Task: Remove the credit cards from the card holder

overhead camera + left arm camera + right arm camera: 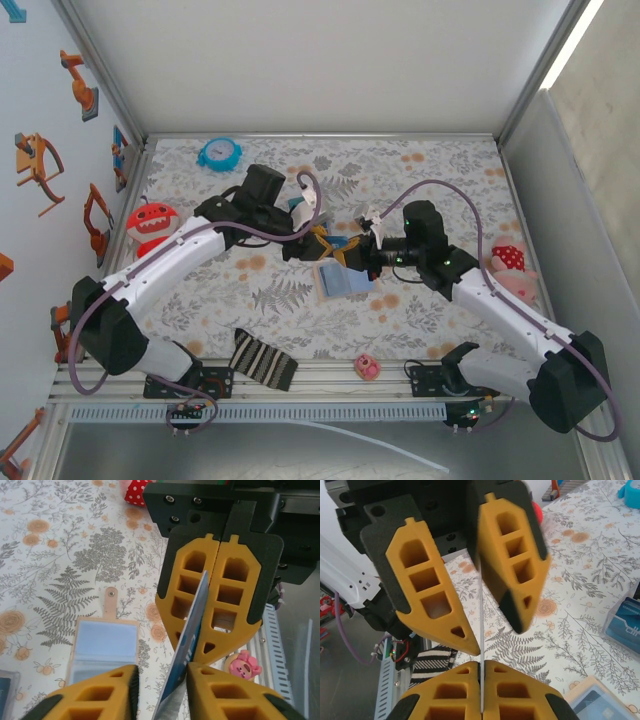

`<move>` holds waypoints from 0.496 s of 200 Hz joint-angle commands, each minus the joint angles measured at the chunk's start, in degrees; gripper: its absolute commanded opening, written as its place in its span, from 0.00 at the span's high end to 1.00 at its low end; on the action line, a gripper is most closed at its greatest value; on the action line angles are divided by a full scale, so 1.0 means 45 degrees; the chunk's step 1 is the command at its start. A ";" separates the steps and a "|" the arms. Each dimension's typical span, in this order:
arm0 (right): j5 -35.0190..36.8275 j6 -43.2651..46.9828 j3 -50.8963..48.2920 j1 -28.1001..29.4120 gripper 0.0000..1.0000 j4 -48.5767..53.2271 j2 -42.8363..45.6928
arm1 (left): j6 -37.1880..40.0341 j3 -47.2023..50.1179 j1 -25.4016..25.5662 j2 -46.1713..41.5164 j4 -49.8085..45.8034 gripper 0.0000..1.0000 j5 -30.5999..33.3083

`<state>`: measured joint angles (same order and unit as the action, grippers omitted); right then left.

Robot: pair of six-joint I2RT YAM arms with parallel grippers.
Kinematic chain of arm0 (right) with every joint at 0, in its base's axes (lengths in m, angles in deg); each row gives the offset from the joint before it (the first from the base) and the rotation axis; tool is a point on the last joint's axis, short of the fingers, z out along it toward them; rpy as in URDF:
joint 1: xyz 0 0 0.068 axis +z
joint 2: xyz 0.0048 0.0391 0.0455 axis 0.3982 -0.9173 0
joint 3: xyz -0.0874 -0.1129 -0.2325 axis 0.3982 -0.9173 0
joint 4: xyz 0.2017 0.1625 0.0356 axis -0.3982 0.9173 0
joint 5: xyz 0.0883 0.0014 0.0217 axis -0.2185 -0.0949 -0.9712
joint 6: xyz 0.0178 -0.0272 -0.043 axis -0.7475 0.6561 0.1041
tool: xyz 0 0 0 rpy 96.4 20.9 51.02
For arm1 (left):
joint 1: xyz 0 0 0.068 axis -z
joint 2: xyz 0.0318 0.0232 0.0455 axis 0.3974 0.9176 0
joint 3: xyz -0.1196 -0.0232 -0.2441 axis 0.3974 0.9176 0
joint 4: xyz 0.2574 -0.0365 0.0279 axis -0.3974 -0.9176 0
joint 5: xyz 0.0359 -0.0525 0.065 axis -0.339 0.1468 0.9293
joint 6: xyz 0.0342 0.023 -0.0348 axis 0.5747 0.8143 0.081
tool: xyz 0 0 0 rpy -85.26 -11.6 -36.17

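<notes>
The right gripper [481,666] is pinching the credit card [186,640] edge-on while the left gripper [161,676] is standing narrowly parted around it, so releasing early is probably risking a drop.

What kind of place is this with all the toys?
Probably a robot practice booth in a lab: a left arm and right arm bolted to a metal rail, plain walls around a flowery tablecloth, and toys like a red plush monster and blue clock.
</notes>
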<state>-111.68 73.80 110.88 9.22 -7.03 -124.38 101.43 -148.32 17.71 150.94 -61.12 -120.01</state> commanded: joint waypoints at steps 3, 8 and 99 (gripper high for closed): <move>0.0010 0.0301 0.0308 0.0021 1.00 0.0240 0.0098 | 0.0378 -0.0315 -0.0076 0.0052 -0.0022 0.81 0.0037; 0.0124 0.0297 0.0290 0.0021 1.00 0.0272 0.0111 | 0.0392 -0.0285 -0.0108 0.0039 0.0003 0.84 0.0062; 0.3584 0.0293 0.0270 0.0021 0.59 0.1202 0.0563 | 0.0791 0.0737 -0.1217 0.0209 0.2028 1.00 0.1745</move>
<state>-101.04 75.11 110.99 9.13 -3.71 -124.08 102.79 -145.65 14.34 150.64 -56.63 -116.01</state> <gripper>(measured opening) 0.395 0.061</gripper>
